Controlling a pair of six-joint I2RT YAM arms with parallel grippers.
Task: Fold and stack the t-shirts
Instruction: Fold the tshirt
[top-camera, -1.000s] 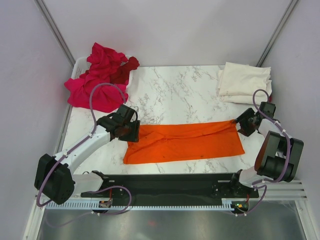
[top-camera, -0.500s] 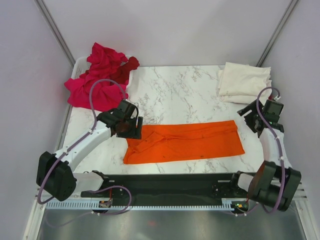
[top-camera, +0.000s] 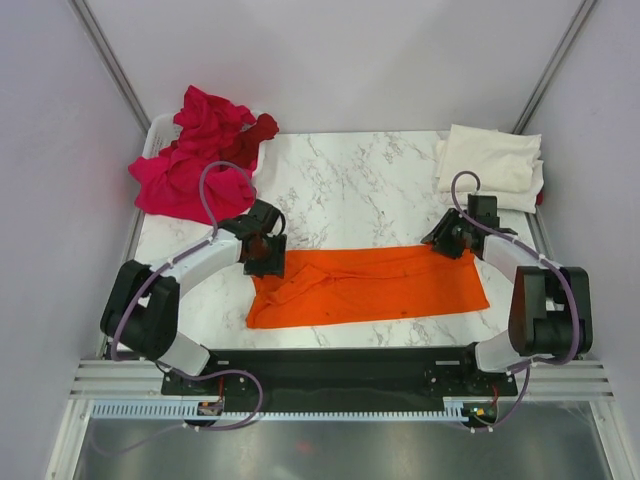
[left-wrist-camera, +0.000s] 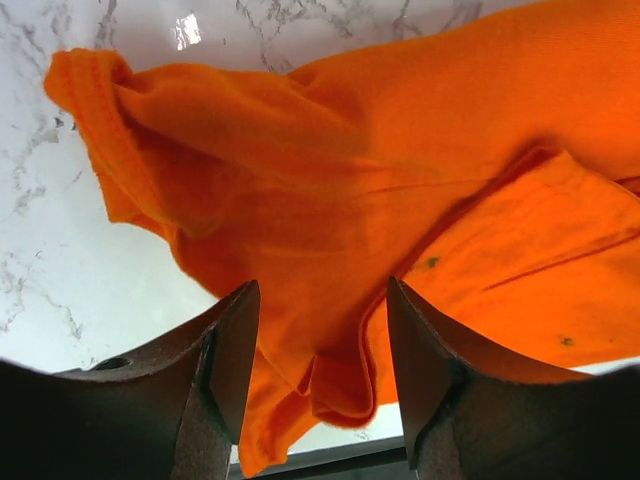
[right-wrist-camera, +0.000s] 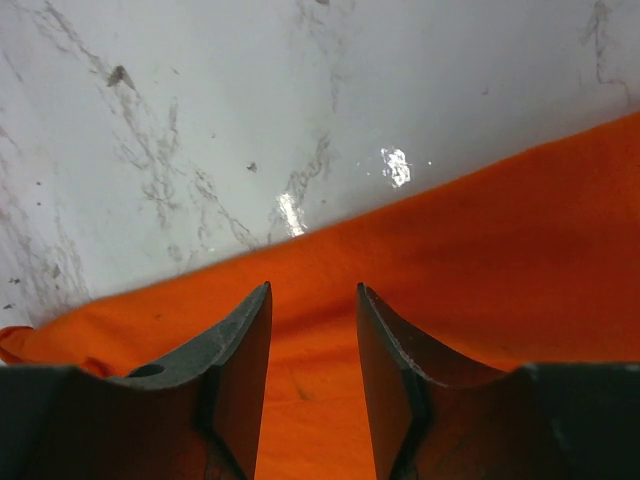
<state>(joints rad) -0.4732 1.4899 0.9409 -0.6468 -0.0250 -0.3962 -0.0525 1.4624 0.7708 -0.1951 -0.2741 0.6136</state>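
A bright orange t-shirt (top-camera: 370, 285), folded into a long strip, lies across the near middle of the marble table (top-camera: 350, 180). My left gripper (top-camera: 265, 258) hovers over its far left corner. In the left wrist view the left gripper (left-wrist-camera: 320, 295) is open, with a rumpled orange fold (left-wrist-camera: 345, 385) lying below the gap. My right gripper (top-camera: 447, 243) is at the strip's far right corner. In the right wrist view the right gripper (right-wrist-camera: 312, 290) is open just inside the far edge of the orange cloth (right-wrist-camera: 480, 270). Neither finger pair pinches cloth.
A folded cream-white t-shirt stack (top-camera: 490, 165) sits at the back right corner. A heap of magenta-pink t-shirts (top-camera: 195, 170) with a dark red one (top-camera: 255, 135) spills over a white basket (top-camera: 155, 135) at the back left. Grey walls close in both sides.
The right arm swung out to the right, then came back onto the strip's far right corner. The left gripper shifted slightly toward the strip's left end. The left jaws widened slightly, the right jaws narrowed somewhat.
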